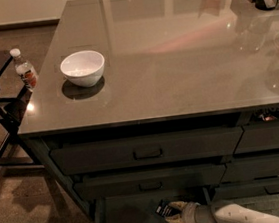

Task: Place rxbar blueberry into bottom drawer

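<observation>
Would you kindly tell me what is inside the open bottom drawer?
Inside the bottom drawer, the gripper holds the rxbar blueberry over the plain floor. The arm covers the floor's right part, so anything beneath it is hidden.

Counter, white bowl, hand over bottom drawer
</observation>
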Controlling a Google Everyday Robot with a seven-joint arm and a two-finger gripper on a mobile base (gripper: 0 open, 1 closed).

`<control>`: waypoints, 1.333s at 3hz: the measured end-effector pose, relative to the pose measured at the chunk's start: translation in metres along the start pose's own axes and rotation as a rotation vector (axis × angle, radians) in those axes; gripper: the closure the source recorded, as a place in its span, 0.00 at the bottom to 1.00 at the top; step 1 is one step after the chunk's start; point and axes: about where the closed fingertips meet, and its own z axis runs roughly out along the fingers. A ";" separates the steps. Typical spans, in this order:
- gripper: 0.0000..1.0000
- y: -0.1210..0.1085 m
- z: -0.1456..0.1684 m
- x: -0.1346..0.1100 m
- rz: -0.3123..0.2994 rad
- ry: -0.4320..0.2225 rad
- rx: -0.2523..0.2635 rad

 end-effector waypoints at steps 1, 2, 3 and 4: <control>1.00 -0.005 0.024 0.014 0.006 -0.018 -0.009; 1.00 -0.009 0.042 0.029 0.014 -0.011 -0.006; 1.00 -0.012 0.056 0.042 0.024 0.003 0.002; 1.00 -0.014 0.067 0.051 0.030 0.015 0.010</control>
